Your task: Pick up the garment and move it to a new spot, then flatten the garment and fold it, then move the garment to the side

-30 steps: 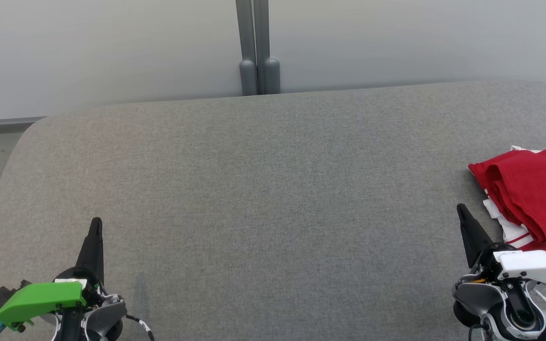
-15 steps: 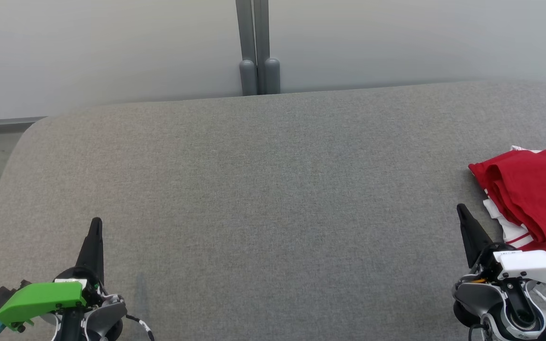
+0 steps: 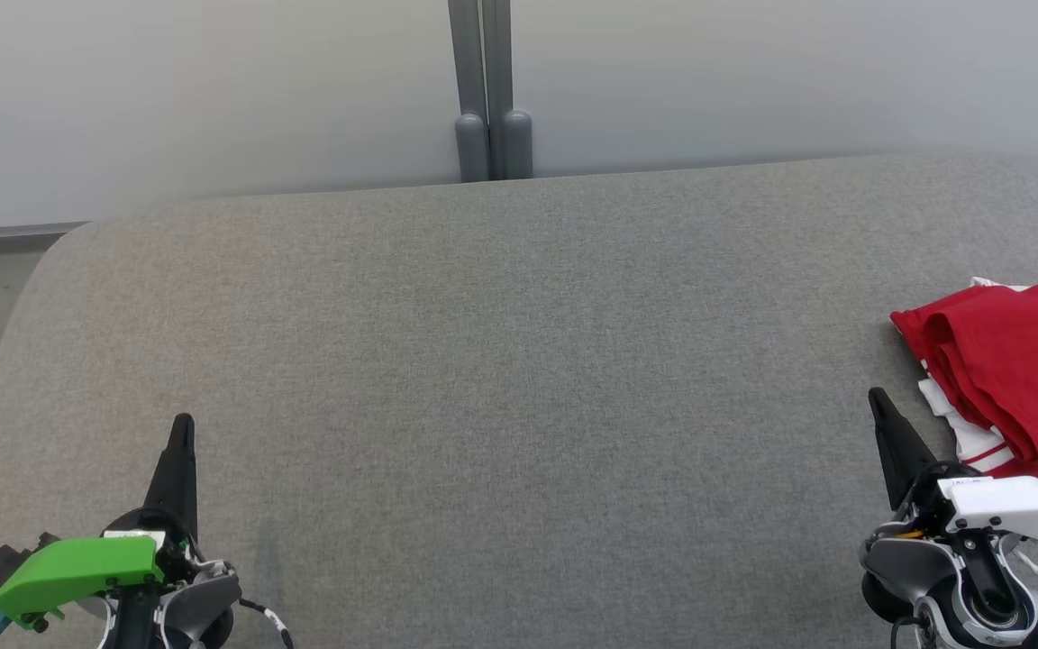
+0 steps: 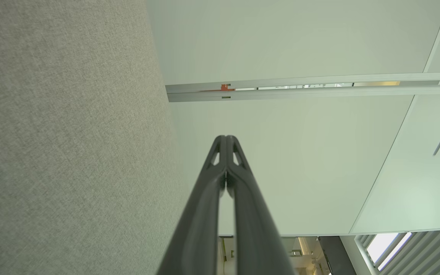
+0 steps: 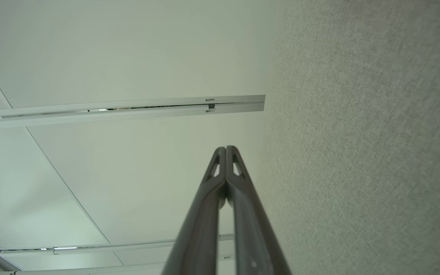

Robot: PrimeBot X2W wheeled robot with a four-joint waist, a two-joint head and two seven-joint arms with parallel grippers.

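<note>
**At 3 o'clock on the surface: garment down, both grippers closed and empty**

At 3 o'clock in your head view, the garment (image 3: pixel 1019 361) lies on the grey fabric surface (image 3: pixel 519 361). It is a red bundle in soft folds, with white, red-striped trim showing along its near-left side and at its far corner. Its right part runs off the frame, so you cannot see its full extent.

Your right gripper (image 3: pixel 875 395) sits at 4 o'clock. Its two dark fingers are pressed together into one point aimed toward 12, with nothing between them. From those fingertips the garment is at about 2 o'clock, just beside but apart, with a strip of bare grey fabric between the tips and the white trim. Lower down, the white cover (image 3: pixel 1015 505) on that gripper's body overlaps the garment's near edge in the head view. You cannot tell from this angle whether they touch. Your right wrist view shows the fingers closed tip to tip against a pale wall (image 5: pixel 128 57), with grey fabric at 3 o'clock.

Your left gripper (image 3: pixel 182 422) sits at 8 o'clock under a green cover (image 3: pixel 77 568), its fingers likewise closed to a single point and empty. The garment is well apart from it, at 3 o'clock across the width of the surface. Your left wrist view shows the tips meeting, with grey fabric at 9 o'clock.

Beyond the surface's far edge, at 12 o'clock, two grey posts (image 3: pixel 487 90) stand against the pale wall.
</note>
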